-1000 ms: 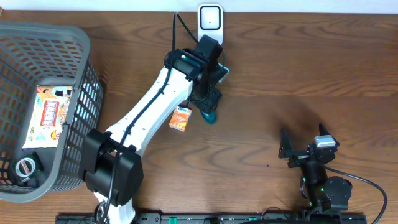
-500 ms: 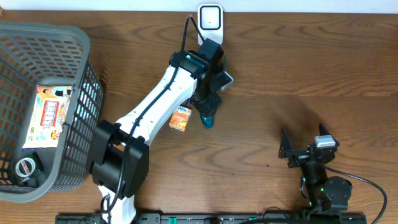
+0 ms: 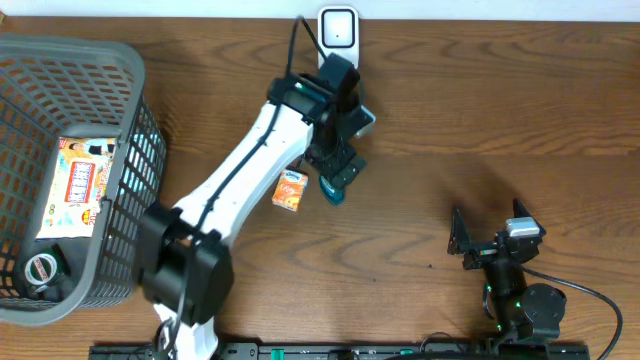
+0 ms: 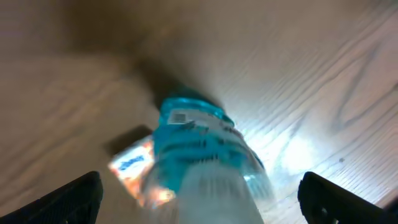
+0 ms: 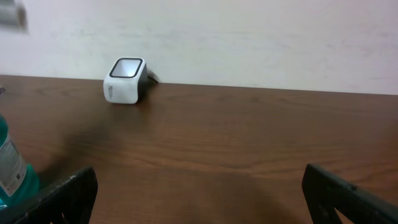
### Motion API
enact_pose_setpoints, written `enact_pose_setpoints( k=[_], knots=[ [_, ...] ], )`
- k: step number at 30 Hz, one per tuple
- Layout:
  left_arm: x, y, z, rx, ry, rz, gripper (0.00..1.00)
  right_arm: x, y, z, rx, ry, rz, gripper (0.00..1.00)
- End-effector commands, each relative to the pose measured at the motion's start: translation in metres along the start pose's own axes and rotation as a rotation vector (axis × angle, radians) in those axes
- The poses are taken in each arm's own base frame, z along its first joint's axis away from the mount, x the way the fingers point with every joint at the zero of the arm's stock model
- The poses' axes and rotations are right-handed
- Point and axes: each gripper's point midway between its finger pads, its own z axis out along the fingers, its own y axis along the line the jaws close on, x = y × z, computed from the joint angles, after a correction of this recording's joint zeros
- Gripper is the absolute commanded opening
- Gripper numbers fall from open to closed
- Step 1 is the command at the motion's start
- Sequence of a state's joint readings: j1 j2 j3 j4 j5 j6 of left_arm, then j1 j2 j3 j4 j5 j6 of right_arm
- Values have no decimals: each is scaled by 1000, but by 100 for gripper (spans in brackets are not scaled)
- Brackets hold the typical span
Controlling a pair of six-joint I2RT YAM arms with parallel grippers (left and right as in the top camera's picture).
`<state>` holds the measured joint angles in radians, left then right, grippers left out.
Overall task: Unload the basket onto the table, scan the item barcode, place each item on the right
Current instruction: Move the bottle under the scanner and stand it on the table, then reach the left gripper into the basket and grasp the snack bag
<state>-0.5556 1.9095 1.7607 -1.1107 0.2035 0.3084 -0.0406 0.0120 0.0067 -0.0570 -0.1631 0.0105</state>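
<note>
Dark wooden table (image 3: 500, 120) stands against a plain pale wall (image 5: 249, 37).

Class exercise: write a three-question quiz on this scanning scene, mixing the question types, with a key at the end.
1. True or false: the teal bottle lies inside the grey basket.
2. Which thing sits on the table next to the bottle? A) a small orange box B) a mug C) a spoon
3. Fill in: the left claw, with the bottle between its fingers, has its jaws ___.

Key: 1 false, it is on the bare table; 2 A; 3 open.
</note>
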Motion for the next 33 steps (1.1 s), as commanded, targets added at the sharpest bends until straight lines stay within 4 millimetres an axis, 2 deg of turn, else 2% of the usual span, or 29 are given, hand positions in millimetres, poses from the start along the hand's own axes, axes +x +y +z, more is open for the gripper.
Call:
enact_pose_setpoints(
  k=[1, 5, 6, 7, 8, 11, 13, 15, 17, 19, 23, 28, 33],
  knots=[
    [-18, 13, -77, -149, -185, -77, 98, 0, 2, 0, -7, 0, 0, 99],
    [-19, 47, -150, -348, -379, -301, 98, 0, 2, 0, -7, 0, 0, 99],
    [-16, 58, -170, -398, -434, -371, 98, 0, 2, 0, -7, 0, 0, 99],
    [-4, 79, -207, -484, -533, -500, 98, 0, 2, 0, -7, 0, 0, 99],
    [6, 90, -224, -523, -578, -575, 98, 0, 2, 0, -7, 0, 0, 99],
    [53, 129, -274, -627, -702, -858, 98, 0, 2, 0, -8, 0, -1, 99],
    [97, 154, -299, -668, -760, -1079, 98, 0, 2, 0, -7, 0, 0, 99],
    [151, 175, -315, -716, -779, -1312, 98, 0, 2, 0, -7, 0, 0, 99],
    [194, 187, -319, -736, -756, -1465, 98, 0, 2, 0, -7, 0, 0, 99],
    [227, 194, -316, -737, -711, -1571, 98, 0, 2, 0, -7, 0, 0, 99],
    [277, 206, -297, -692, -631, -1749, 98, 0, 2, 0, -7, 0, 0, 99],
    [327, 215, -256, -627, -545, -1951, 98, 0, 2, 0, -7, 0, 0, 99],
    [355, 226, -200, -544, -485, -2013, 98, 0, 2, 0, -7, 0, 0, 99]
  ],
)
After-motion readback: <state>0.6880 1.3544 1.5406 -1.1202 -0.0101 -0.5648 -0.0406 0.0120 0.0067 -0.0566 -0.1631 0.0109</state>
